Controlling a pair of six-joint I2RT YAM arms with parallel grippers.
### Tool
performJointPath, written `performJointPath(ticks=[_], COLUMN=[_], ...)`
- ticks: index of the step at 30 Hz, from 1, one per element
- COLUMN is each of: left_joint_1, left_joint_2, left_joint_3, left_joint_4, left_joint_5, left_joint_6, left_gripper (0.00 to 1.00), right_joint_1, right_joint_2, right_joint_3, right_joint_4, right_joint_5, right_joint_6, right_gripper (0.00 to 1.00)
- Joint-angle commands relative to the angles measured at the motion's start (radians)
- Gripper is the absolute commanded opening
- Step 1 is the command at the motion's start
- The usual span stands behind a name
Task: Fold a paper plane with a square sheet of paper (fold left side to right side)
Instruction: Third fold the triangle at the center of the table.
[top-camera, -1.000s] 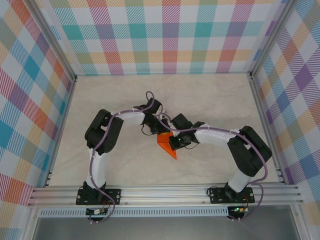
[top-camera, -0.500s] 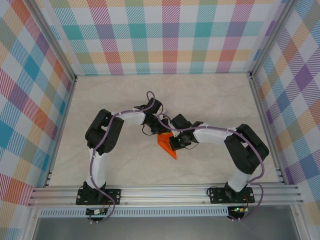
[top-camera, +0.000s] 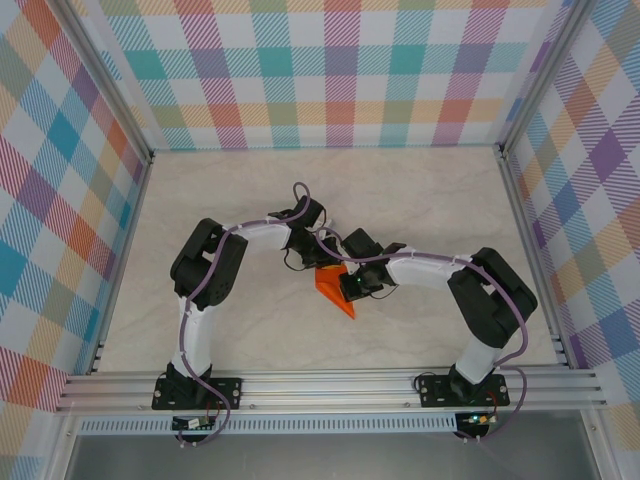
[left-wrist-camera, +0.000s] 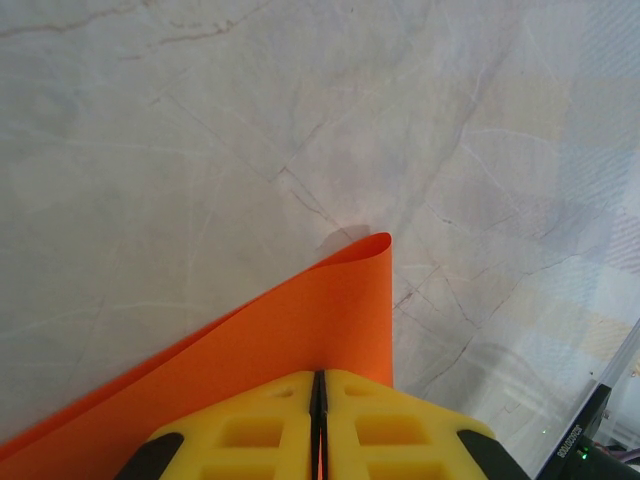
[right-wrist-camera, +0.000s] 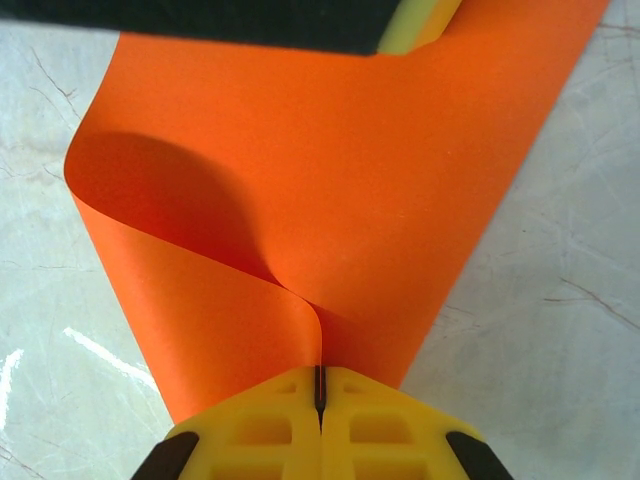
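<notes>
The square sheet of paper is bright orange and lies curled over itself at mid-table between the two arms. My left gripper is shut on the sheet at one edge, its yellow fingers pressed together. My right gripper is shut on the sheet at another edge, where one layer curls up into the jaws. The left gripper's yellow finger shows at the top of the right wrist view. In the top view the grippers meet over the sheet, the left behind, the right beside it.
The table is pale marble-patterned, walled by checkered panels and aluminium posts. An aluminium rail runs along the near edge by the arm bases.
The right arm's elbow has shifted slightly left; the grippers and the sheet stay almost where they were.
</notes>
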Motion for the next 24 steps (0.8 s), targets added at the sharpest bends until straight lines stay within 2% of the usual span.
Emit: performJointPath(ticks=[1, 21, 24], left_joint_1=[-0.027, -0.027, -0.027], left_joint_2=[0.042, 0.046, 0.033], left_joint_3=[-0.009, -0.008, -0.008], left_joint_4=[-0.041, -0.046, -0.049], left_joint_5=[-0.039, -0.045, -0.040], left_joint_6=[0.010, 0.015, 0.022], left_gripper=[0.10, 0.10, 0.13], right_joint_1=[-0.007, -0.007, -0.006], right_joint_2=[0.017, 0.020, 0.029], right_joint_3=[0.007, -0.018, -0.021], right_joint_4=[-0.029, -0.031, -0.039], right_joint_5=[0.005, 0.000, 0.005], right_joint_6=[0.011, 0.030, 0.030], right_gripper=[0.00, 0.00, 0.00])
